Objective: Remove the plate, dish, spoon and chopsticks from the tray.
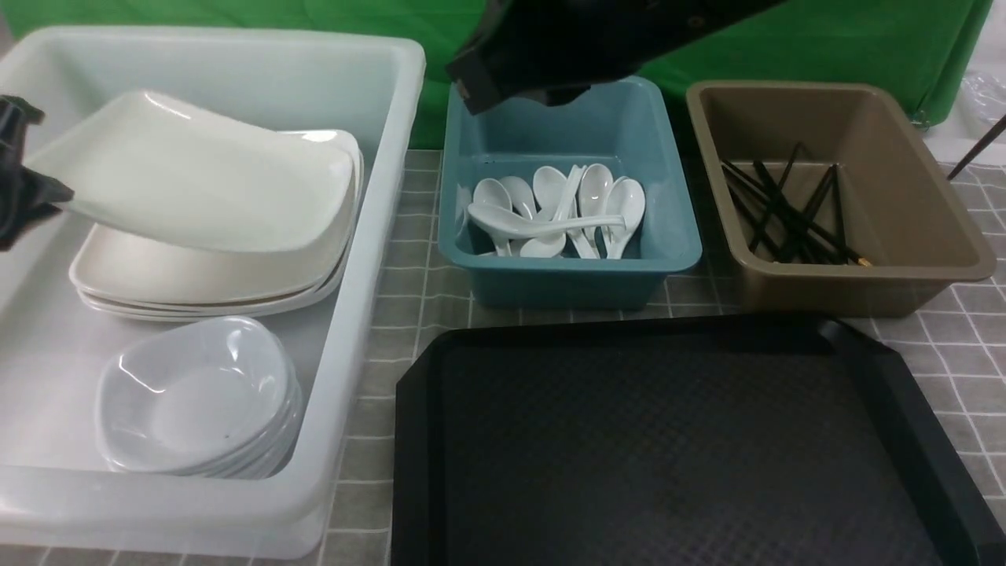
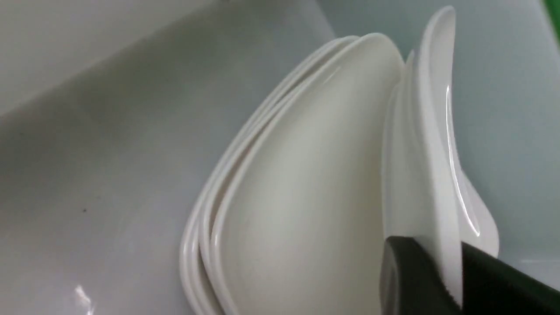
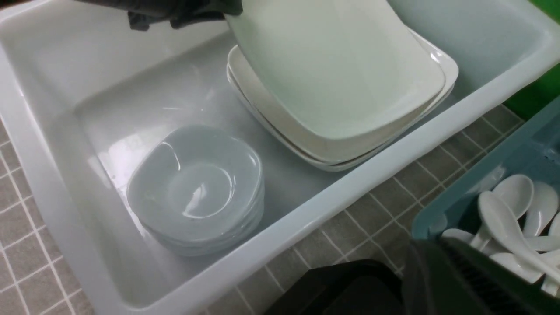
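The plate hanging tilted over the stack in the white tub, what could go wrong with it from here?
1. The left gripper pinches the plate only at its rim. That end is raised while the far edge seems to rest on the stack of plates. Released from there, it could drop hard and chip.
2. It lies skewed to the stack, so it might slide toward the white tub wall instead of nesting.
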You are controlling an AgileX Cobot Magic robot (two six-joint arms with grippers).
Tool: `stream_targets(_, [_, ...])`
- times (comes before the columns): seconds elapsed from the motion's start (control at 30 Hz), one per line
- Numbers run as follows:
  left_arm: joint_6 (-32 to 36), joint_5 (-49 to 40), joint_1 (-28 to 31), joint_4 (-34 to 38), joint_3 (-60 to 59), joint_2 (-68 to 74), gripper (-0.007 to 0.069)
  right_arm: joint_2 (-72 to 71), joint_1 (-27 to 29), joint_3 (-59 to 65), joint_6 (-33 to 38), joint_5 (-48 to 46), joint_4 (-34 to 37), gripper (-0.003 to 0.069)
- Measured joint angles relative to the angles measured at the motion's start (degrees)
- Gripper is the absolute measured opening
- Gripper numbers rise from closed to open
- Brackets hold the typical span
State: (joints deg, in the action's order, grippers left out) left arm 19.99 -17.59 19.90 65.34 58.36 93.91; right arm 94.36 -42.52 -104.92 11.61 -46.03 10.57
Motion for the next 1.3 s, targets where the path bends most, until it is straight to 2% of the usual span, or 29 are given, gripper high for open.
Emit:
stream_targets(0.03, [0.00, -0.07, 0.00, -0.06, 0.00, 0.08, 0.0149, 0.00, 0.00, 0.00, 0.00, -0.09, 0.00, 0.0034])
stream_targets(0.13, [0.00, -0.45, -0.05, -4.90, 0.00, -0.07, 0.0274, 0.05, 0.00, 0.00, 0.00, -0.58, 0.00, 0.0035])
stream_targets(0.27, [-1.01, -3.19, -0.05, -16.45, 0.00, -1.88, 0.0439, 0.05, 0.00, 0.00, -0.07, -0.64, 0.00, 0.0035])
stream_targets(0.37, [-3.90, -4.15, -0.05, -24.26, 0.00, -4.53, 0.0525, 0.05, 0.00, 0.00, -0.07, -0.64, 0.00, 0.0035])
stream_targets(0.47, [-5.61, -3.79, -0.05, -27.51, 0.05, -7.18, 0.0571, 0.05, 0.00, 0.00, -0.46, -0.40, 0.00, 0.0035])
stream_targets(0.6, [-5.71, -5.43, -0.05, -28.90, 0.12, -11.18, 0.0573, 0.05, 0.00, 0.00, -1.42, -0.18, 0.00, 0.0035])
stream_targets(0.67, [-4.98, -7.68, -0.05, -28.96, 0.64, -12.61, 0.0551, -0.09, 0.00, 0.00, -1.57, -0.18, 0.00, 0.0035])
stream_targets(0.73, [-2.06, -14.25, -1.44, -27.93, 3.54, -15.95, 0.0441, -1.38, 0.59, 0.00, -1.57, -0.18, -0.27, 0.0036])
stream_targets(0.83, [1.85, -17.02, -3.86, -27.72, 5.73, -17.70, 0.0339, -3.34, 1.60, 0.00, -1.57, -0.46, -0.43, 0.0036])
stream_targets(0.87, [3.25, -18.26, -5.57, -27.72, 6.90, -19.03, 0.0279, -4.21, 2.05, 0.00, -1.57, -0.61, -0.57, 0.0036])
stream_targets(0.9, [6.48, -20.48, -9.75, -27.67, 8.96, -21.40, 0.0147, -6.97, 3.41, 0.05, -1.60, -1.43, -1.58, 0.0031])
stream_targets(0.97, [9.83, -22.16, -14.67, -27.35, 10.35, -23.93, 0.0057, -10.88, 4.81, 0.10, -2.31, -2.96, -3.90, 0.0029])
stream_targets(1.07, [15.28, -24.27, -25.74, -27.87, 10.88, -28.13, 0.0009, -19.49, 5.82, 2.57, -8.45, -5.90, -12.26, 0.0029])
stream_targets(1.1, [15.28, -24.45, -26.34, -28.03, 10.88, -28.32, 0.0008, -20.03, 5.82, 2.89, -9.47, -6.06, -13.68, 0.0029])
stream_targets(1.17, [15.62, -28.31, -33.54, -31.35, 10.93, -30.09, 0.0001, -28.30, 5.82, 10.01, -17.17, -6.46, -23.68, 0.0029])
stream_targets(1.27, [14.21, -30.75, -36.70, -33.01, 10.87, -30.89, 0.0001, -34.38, 5.82, 16.14, -21.20, -4.89, -28.91, 0.0030])
stream_targets(1.3, [13.34, -31.38, -38.32, -33.45, 10.43, -31.75, 0.0001, -39.50, 5.82, 23.35, -25.34, -1.94, -32.98, 0.0031])
